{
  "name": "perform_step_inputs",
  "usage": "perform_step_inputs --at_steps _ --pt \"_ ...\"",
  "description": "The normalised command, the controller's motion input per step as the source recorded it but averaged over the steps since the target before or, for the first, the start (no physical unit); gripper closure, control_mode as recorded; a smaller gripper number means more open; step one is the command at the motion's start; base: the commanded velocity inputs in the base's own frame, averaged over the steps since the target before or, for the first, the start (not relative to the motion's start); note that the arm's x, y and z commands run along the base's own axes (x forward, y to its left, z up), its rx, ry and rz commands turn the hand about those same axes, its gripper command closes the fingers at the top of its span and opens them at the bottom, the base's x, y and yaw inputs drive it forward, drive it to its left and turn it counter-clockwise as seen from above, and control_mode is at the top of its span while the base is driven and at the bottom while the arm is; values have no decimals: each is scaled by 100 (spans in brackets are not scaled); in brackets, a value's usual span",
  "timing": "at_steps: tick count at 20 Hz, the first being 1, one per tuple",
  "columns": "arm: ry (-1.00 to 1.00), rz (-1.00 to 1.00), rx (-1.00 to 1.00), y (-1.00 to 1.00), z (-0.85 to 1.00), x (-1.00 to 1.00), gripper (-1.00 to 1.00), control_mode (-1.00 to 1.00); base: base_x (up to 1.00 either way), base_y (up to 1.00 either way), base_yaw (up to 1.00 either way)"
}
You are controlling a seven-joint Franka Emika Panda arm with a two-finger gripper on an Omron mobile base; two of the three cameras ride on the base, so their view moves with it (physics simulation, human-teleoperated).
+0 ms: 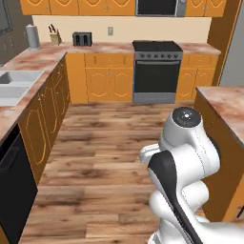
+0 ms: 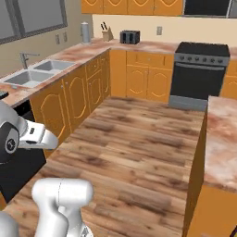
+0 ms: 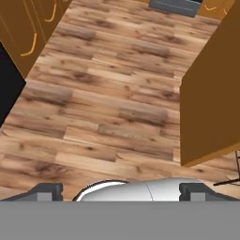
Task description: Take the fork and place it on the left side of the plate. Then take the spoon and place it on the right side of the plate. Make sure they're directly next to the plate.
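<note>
The fork, the plate and the spoon are out of view. My gripper (image 3: 121, 191) points down at the wooden floor (image 3: 108, 93), open, its two dark fingertips (image 3: 47, 191) far apart with nothing between them. The arm (image 1: 183, 162) is folded up close over the base. An island counter (image 1: 225, 101) with a marbled top stands just to the right of the arm, and what I see of its top is bare.
A counter run with a sink (image 1: 14, 82) and a black dishwasher (image 1: 14, 190) lines the left. At the back stand a stove (image 1: 157, 71), a toaster (image 1: 82, 39) and a knife block (image 1: 55, 37). Open floor (image 2: 134, 152) lies between the left counter and the island's orange side (image 3: 211, 93).
</note>
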Motion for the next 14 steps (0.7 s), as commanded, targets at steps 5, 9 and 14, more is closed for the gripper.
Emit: perform_step_inputs --at_steps 5,9,14 --pt "0 0 0 0 0 0 -100 100 38 60 38" --pt "0 0 0 0 0 0 -100 100 83 9 40" --pt "0 0 0 0 0 0 -100 100 100 -26 32"
